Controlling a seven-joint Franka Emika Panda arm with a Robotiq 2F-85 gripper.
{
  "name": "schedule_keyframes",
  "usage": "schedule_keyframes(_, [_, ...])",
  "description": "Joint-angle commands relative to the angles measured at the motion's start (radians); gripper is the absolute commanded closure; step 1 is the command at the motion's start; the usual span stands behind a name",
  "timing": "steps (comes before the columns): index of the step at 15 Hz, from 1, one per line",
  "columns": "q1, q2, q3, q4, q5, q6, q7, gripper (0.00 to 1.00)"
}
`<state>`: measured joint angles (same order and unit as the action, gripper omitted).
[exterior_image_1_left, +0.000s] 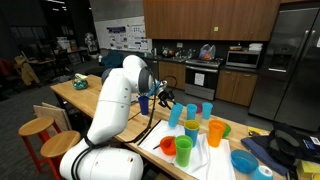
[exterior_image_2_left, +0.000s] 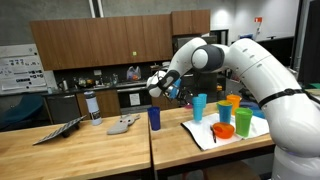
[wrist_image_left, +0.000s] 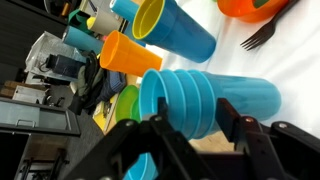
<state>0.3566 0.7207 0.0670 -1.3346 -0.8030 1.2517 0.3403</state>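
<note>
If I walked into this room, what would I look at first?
You would first see the big white robot arm reaching over the wooden table. Its fingers grip a stack of light blue cups, up above the tabletop. Next you would spot the bright cups, blue, orange, green and yellow, crowded on a white cloth at the table's end.

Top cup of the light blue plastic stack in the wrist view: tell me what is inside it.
The hand grips the stack of light blue plastic cups. The top cup's mouth shows only bare blue wall; the bottom is hidden from view.
</note>
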Motion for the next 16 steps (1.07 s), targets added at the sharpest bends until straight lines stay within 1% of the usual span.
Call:
schedule_keyframes(1, [0.002, -0.008, 0.005, -0.001, 0.004, 0.012, 0.009, 0.73])
schedule_keyframes(8, [0.007, -0.011, 0.007, -0.018, -0.003, 0.033, 0.019, 0.73])
schedule_keyframes(9, [0.009, -0.012, 0.009, -0.019, 0.001, 0.028, 0.015, 0.51])
schedule_keyframes(10, [0.005, -0.015, 0.009, -0.017, -0.004, 0.032, -0.002, 0.24])
schedule_keyframes(11, [0.007, -0.02, 0.012, -0.022, -0.003, 0.034, -0.002, 0.26])
schedule_keyframes(12, [0.007, 0.002, 0.007, -0.001, 0.002, 0.024, 0.003, 0.49])
schedule_keyframes(13, [0.007, 0.002, 0.008, -0.001, 0.002, 0.024, 0.003, 0.45])
schedule_keyframes(16, [0.008, 0.002, 0.01, -0.001, 0.002, 0.024, 0.002, 0.26])
